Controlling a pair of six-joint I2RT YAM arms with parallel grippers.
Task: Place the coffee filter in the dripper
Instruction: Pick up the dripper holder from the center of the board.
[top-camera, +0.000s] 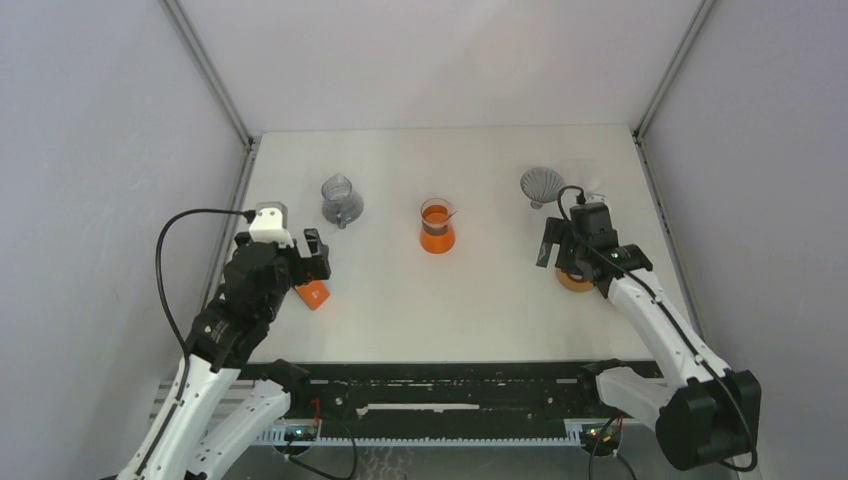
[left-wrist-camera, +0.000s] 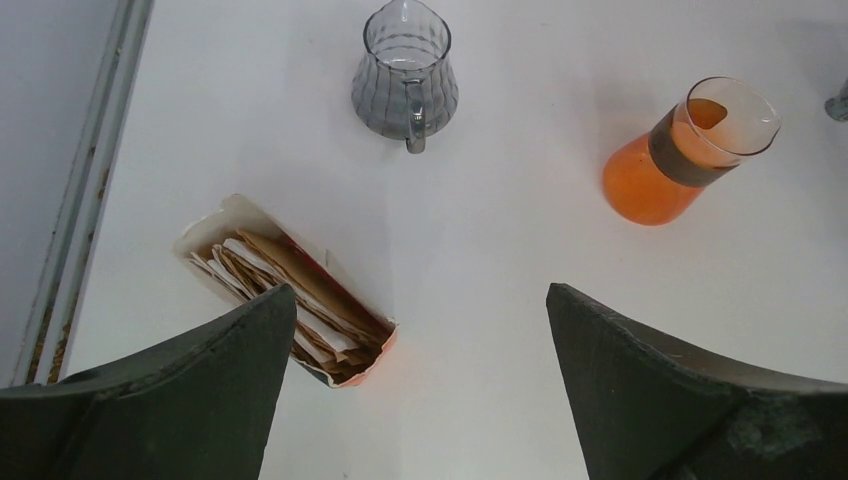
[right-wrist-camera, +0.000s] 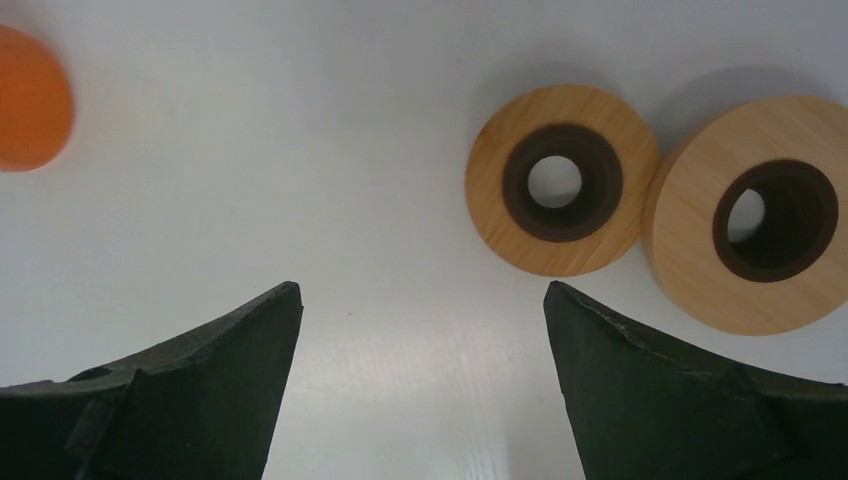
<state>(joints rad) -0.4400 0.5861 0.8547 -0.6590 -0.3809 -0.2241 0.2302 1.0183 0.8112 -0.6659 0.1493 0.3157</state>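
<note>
From above, the left gripper (top-camera: 312, 258) hangs over an orange box (top-camera: 314, 294) at the table's (top-camera: 450, 320) left, and the dripper (top-camera: 542, 185) sits far right. Left wrist — jaws wide, empty, with the coffee filters (left-wrist-camera: 300, 290) stacked in that box. Right wrist — the right gripper (right-wrist-camera: 420, 300) is equally wide, near two wooden rings (right-wrist-camera: 562, 180).

We see the left gripper (top-camera: 316, 256) poised over the orange filter box (top-camera: 314, 295) near the left edge of the white table (top-camera: 480, 320), with a grey glass jug (top-camera: 341, 200) standing beyond it. A carafe (top-camera: 437, 226) of orange liquid stands mid-table, well apart from both arms. On our right, the right gripper (top-camera: 557, 248) hangs near a wooden ring (top-camera: 574, 283) half hidden under the arm, and the grey ribbed dripper (top-camera: 541, 184) stands just beyond.
</note>
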